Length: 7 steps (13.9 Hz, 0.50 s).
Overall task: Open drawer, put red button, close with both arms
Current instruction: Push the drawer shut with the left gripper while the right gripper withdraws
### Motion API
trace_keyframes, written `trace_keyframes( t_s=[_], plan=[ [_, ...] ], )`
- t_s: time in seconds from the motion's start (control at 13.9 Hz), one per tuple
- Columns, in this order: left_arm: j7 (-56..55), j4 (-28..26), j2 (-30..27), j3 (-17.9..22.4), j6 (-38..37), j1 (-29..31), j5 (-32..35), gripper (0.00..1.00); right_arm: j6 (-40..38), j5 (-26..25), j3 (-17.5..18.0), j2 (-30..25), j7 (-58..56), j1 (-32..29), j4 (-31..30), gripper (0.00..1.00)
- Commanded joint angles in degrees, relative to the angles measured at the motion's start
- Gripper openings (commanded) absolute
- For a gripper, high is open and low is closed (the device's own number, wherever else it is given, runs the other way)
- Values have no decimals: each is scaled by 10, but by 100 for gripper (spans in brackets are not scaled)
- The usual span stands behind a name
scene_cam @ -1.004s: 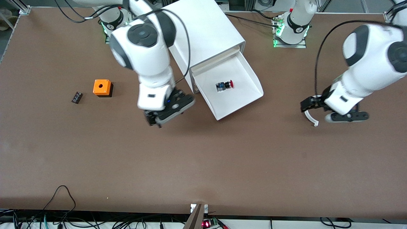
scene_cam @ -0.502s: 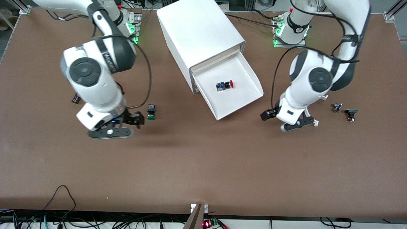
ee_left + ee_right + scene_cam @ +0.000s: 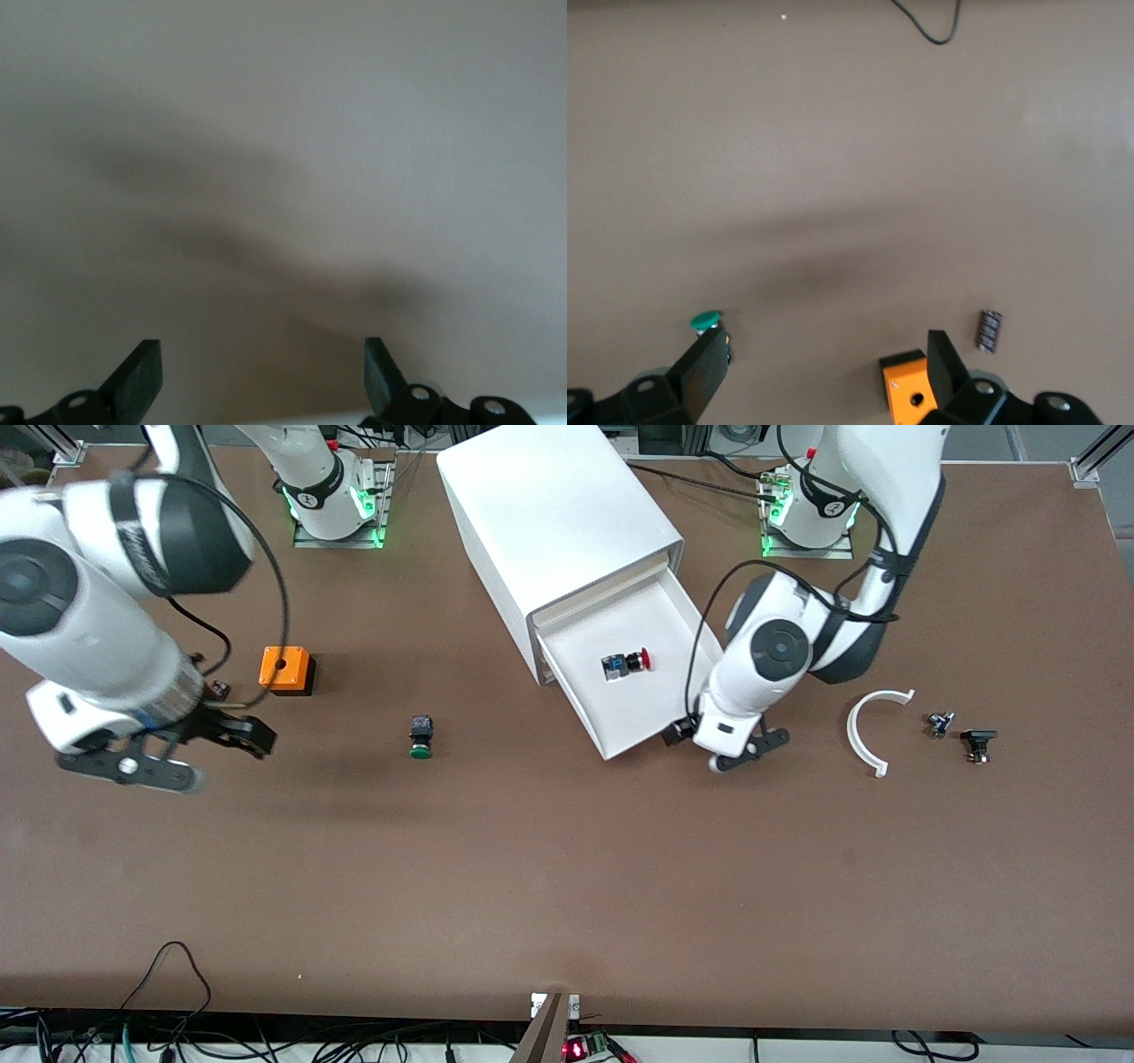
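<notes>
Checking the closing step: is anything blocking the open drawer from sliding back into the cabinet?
Nothing visible does. The red button lies inside the drawer, below its walls, and the left gripper, jaws open, is at its front corner.

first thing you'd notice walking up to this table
The big white cabinet near the robots' bases, its drawer pulled open with the red button lying inside. The left gripper sits open at the drawer's front corner; the right gripper, open, hangs near the orange box.

A robotics lab: two white arms (image 3: pixel 780 646) are standing bolted to a brown counter (image 3: pixel 567 868), cables (image 3: pixel 168 965) trailing off its edge.
</notes>
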Motion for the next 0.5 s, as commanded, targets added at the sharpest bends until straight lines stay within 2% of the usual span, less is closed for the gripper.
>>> trace_keyframes(
  t_s=[0.0,0.22,0.43],
  plan=[
    [-27,-29,-18,-32,-1,-1,-7,100,-17,43,-62,-63,-80,-2,-50,100],
    [-25,-55,-41,-75,-1,-1,-7,100,-54,61,-111,-104,-154,-3,-54,100],
    [-16,-97,-56,-119,0,2,-7,100,-78,88,-155,-157,-228,-3,-87,100]
  ],
)
